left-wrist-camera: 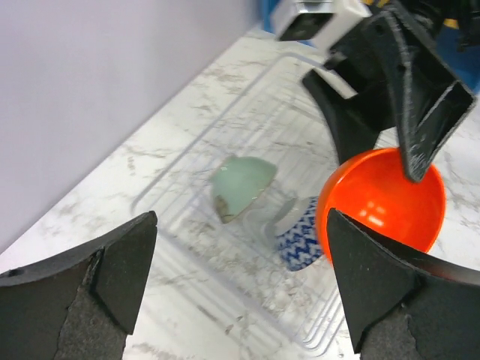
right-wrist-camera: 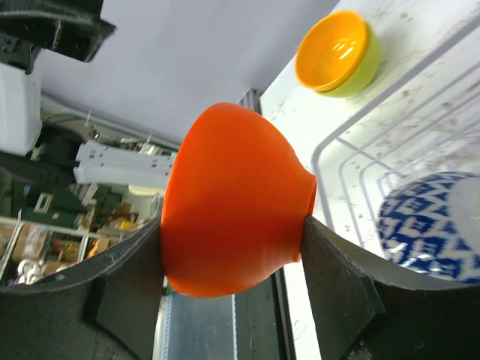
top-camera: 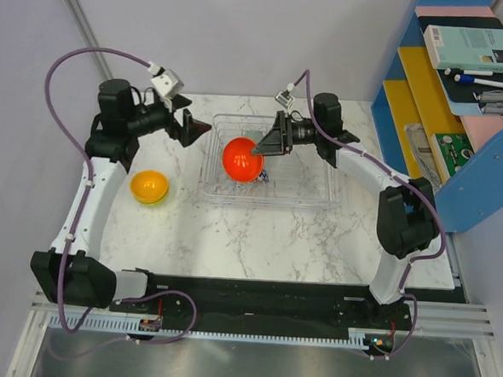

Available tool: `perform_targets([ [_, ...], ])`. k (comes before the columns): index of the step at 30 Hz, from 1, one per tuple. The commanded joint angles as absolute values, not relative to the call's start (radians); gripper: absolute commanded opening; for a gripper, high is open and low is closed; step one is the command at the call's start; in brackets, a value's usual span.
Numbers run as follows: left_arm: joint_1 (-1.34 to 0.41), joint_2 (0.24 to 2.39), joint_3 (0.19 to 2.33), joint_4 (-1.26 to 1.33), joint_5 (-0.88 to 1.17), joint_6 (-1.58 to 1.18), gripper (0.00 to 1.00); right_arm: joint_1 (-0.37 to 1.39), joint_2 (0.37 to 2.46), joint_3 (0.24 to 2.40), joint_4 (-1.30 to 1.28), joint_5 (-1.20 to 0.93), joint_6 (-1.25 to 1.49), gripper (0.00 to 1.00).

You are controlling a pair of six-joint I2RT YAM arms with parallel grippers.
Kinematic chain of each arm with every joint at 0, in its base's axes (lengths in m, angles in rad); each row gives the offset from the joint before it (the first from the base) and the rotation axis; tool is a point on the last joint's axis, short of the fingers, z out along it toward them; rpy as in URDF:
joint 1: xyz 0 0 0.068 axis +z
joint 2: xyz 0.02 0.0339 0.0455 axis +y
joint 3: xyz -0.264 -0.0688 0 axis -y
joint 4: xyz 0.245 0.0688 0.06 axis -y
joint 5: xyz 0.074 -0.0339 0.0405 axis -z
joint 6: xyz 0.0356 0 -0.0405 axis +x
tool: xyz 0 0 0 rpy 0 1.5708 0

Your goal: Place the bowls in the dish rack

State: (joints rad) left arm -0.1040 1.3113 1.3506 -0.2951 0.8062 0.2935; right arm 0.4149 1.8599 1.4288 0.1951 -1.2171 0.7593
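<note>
Now right end effector (right-wrist-camera: 232, 255) is closed on the red-orange bowl (top-camera: 241, 160), tilted above the dish rack (top-camera: 319, 197) at the bench's far middle. Left end effector (left-wrist-camera: 240, 277) gapes wide, empty, beside the rack. Best lowered slowly into a free slot, clear of the pale grey-green bowl (left-wrist-camera: 241, 186) and zigzag bowl (left-wrist-camera: 300, 240), released only once seated on ribs.

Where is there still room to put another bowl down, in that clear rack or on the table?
The dish rack is bare in its right half, out to its right wall. The table strip between rack and arm bases is free. Crowded: the rack's left end, where the right gripper holds the red-orange bowl by the pale green bowl and the zigzag bowl.
</note>
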Motion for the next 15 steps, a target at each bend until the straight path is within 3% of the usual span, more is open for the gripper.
perform_targets([
  [1, 0.046, 1.247, 1.297, -0.261, 0.864, 0.195, 1.00, 0.351, 1.802, 1.529, 0.033, -1.157, 0.580, 0.00],
  [6, 0.213, 1.191, 1.184, -0.313, 0.845, 0.205, 1.00, 0.284, 1.798, 1.712, -0.417, -0.933, 0.238, 0.00],
  [10, 0.334, 1.152, 1.080, -0.362, 0.821, 0.225, 1.00, 0.282, 1.760, 1.758, -0.544, -0.599, 0.049, 0.00],
  [15, 0.488, 1.121, 0.991, -0.367, 0.830, 0.242, 1.00, 0.294, 1.700, 1.753, -0.617, -0.335, -0.129, 0.00],
])
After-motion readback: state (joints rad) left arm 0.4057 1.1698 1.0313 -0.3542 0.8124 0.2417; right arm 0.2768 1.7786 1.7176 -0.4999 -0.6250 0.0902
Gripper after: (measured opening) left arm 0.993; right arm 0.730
